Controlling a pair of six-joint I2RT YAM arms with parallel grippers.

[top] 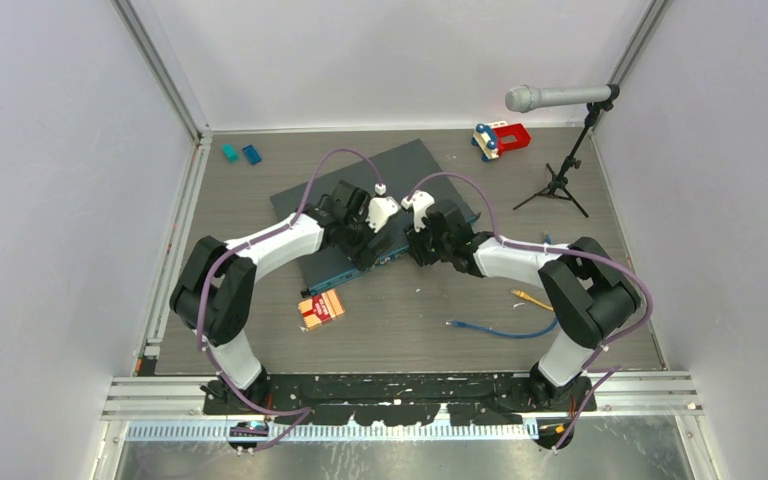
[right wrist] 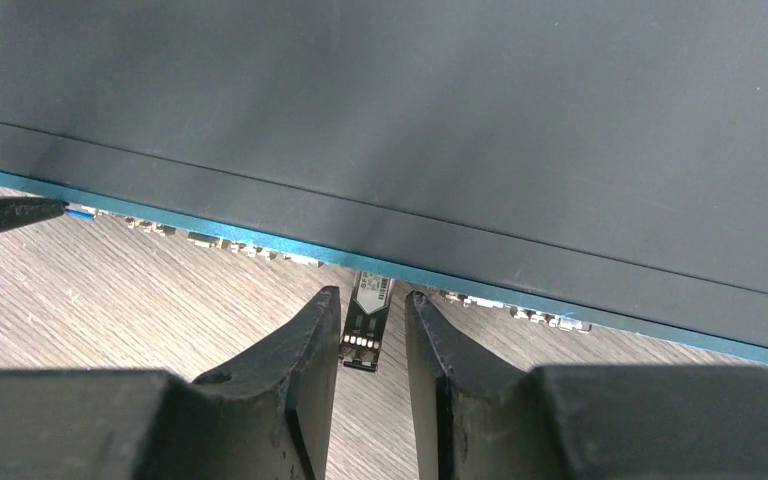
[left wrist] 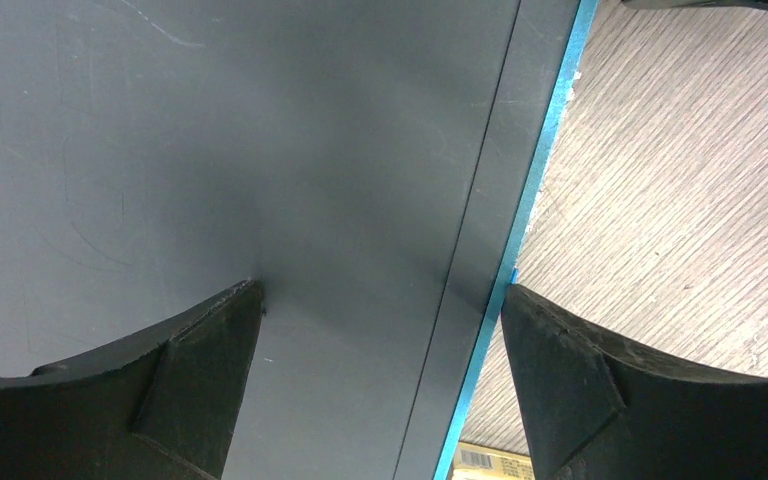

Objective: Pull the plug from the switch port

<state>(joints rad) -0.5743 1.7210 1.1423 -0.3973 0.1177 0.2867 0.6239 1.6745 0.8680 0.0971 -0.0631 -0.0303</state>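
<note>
The switch [top: 400, 165] lies slanted in the middle of the table, dark slate top, teal front edge [right wrist: 260, 238] with a row of small sockets. A small black plug with a silver label [right wrist: 368, 320] sticks out of one socket onto the table side. My right gripper [right wrist: 371, 297] is mostly closed, its two fingers straddling the plug closely, the left one nearly touching it. My left gripper [left wrist: 380, 290] is open over the switch's top [left wrist: 210, 130], one finger above the top, the other just past the front edge. In the top view both grippers, left [top: 365, 240] and right [top: 425, 245], meet at the front edge and hide the plug.
A red-and-yellow packet [top: 321, 309] lies in front of the switch. A blue cable [top: 505, 330] and a yellow-tipped cable [top: 532, 298] lie at the right. A microphone on a stand [top: 558, 97], a red toy [top: 501, 138], a teal block and a blue block [top: 240, 153] stand at the back.
</note>
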